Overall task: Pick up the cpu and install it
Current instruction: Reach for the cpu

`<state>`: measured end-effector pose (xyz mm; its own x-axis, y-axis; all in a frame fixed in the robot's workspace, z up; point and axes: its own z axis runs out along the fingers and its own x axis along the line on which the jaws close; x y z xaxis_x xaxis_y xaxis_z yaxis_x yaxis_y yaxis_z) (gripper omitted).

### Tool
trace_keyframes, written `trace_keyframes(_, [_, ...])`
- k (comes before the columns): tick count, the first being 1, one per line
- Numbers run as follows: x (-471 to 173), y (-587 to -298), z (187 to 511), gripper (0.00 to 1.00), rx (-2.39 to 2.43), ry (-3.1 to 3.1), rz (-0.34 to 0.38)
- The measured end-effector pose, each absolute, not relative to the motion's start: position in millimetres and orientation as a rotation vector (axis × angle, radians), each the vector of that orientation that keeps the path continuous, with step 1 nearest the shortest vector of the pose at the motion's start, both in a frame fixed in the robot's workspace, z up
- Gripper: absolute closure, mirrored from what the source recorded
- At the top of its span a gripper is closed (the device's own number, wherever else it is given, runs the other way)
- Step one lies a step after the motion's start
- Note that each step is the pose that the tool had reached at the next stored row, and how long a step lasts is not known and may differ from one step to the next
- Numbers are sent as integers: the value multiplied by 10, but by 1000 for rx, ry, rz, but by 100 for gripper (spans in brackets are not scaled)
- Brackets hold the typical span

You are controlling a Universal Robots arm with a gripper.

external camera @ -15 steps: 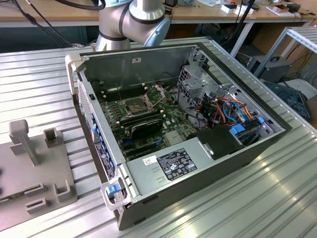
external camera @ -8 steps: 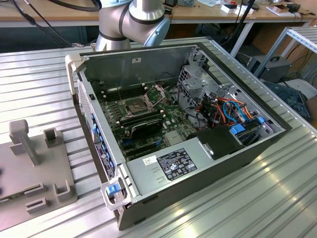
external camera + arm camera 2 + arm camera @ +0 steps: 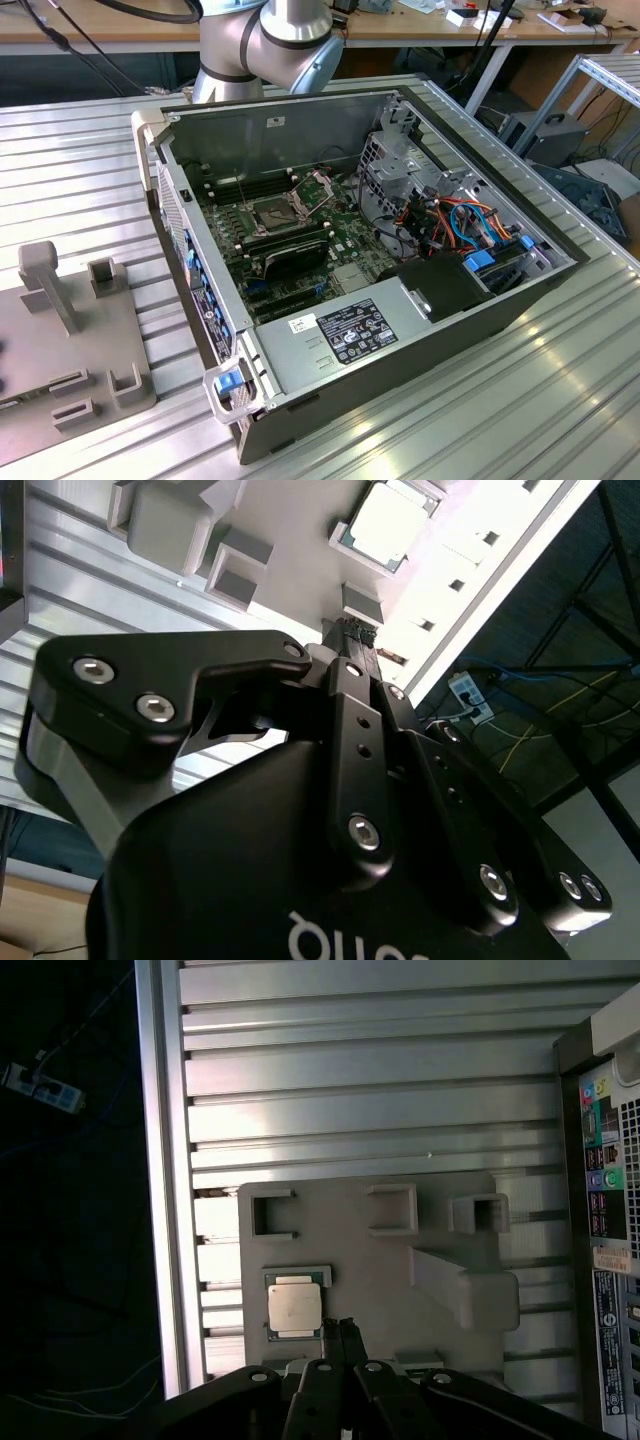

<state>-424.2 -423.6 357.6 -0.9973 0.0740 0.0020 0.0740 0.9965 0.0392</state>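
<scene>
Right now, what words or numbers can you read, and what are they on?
None can be read.
Big label on the power supply: print too small.
Small sticker beside it: scribble too small.
Stickers on the back of the case: too small.
White letters on the gripper: cut off by the picture's edge.
</scene>
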Motion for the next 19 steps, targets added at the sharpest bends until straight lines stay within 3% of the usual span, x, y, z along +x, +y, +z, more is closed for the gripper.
trace_keyframes(19, [-4254, -4236, 3486, 89, -116, -3130, -47])
